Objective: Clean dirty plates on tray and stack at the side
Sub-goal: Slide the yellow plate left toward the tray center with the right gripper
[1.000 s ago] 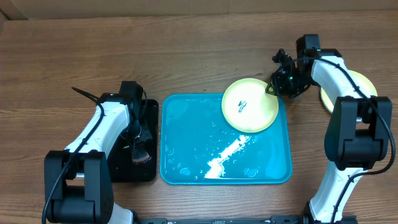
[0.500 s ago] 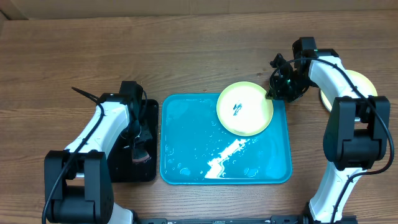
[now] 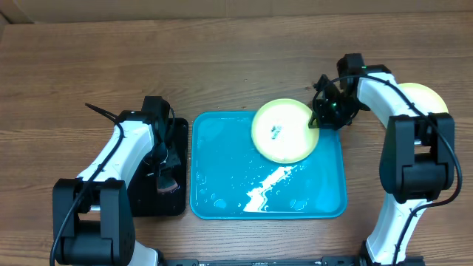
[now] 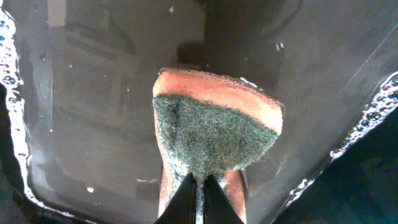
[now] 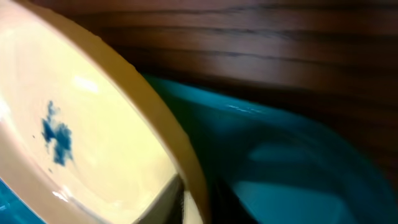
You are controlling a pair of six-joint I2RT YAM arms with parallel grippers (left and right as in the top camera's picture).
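A yellow-green plate [image 3: 283, 131] with a smear at its centre is gripped by its right rim in the right gripper [image 3: 318, 120] and is held over the far right corner of the blue tray [image 3: 222, 174]. Another plate [image 3: 423, 96] is seen on the table beyond the right arm, well apart from the tray. A sponge [image 4: 214, 130] is clamped in the left gripper [image 4: 199, 190] over the wet black tray [image 3: 140, 201].
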